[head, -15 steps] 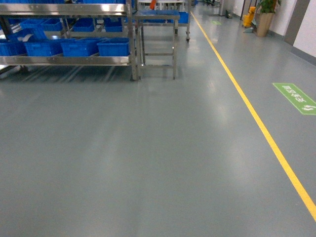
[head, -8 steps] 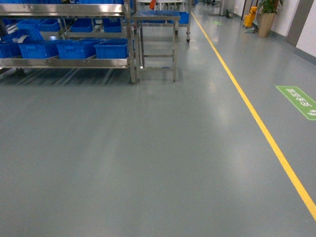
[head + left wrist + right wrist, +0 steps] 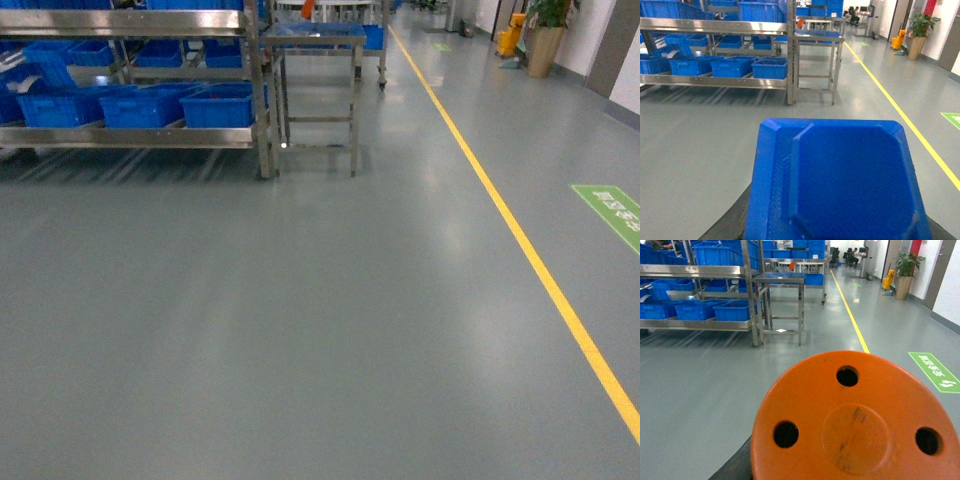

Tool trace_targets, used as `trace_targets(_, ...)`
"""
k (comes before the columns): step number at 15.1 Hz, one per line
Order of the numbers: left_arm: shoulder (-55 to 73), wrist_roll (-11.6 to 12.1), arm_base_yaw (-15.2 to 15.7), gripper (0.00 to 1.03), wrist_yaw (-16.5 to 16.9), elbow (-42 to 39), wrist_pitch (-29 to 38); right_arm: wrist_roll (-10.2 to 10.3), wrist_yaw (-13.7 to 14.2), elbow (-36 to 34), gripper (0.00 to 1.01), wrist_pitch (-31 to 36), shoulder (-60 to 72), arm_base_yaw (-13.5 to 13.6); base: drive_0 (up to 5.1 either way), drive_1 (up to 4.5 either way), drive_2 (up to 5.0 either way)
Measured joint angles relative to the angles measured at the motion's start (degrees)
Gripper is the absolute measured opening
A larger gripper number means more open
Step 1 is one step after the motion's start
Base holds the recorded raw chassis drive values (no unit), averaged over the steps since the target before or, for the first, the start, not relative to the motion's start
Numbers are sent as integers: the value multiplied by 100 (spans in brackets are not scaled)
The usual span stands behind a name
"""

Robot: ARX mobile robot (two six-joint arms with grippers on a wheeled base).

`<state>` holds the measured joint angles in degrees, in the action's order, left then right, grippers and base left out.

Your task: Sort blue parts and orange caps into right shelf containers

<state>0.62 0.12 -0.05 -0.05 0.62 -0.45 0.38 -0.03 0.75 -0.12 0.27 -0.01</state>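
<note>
While grippers barely show, both holding, blue part (image 3: 840,180) fills left wrist view, orange cap (image 3: 855,420) fills right, blue crates (image 3: 140,105) on steel shelf (image 3: 130,137) far left.

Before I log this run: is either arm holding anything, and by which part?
Blue part fills the left wrist view, orange cap the right. Both are held, but the fingers barely show, so by which part can't be told.

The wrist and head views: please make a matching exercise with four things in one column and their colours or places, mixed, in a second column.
Things:
1. cap
2. part
3. floor line
4. crates

Descriptions:
A. yellow, running along the floor
B. orange, with three round holes
C. blue, on the low shelf of the metal rack
D. blue, filling the near left wrist view

Pairs: 1-B, 2-D, 3-A, 4-C
</note>
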Motion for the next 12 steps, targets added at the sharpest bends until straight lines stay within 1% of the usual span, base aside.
trace_targets(12,0,0,0,43,4,0,2,0,0,0,46,-15,0,0,6,428,-415)
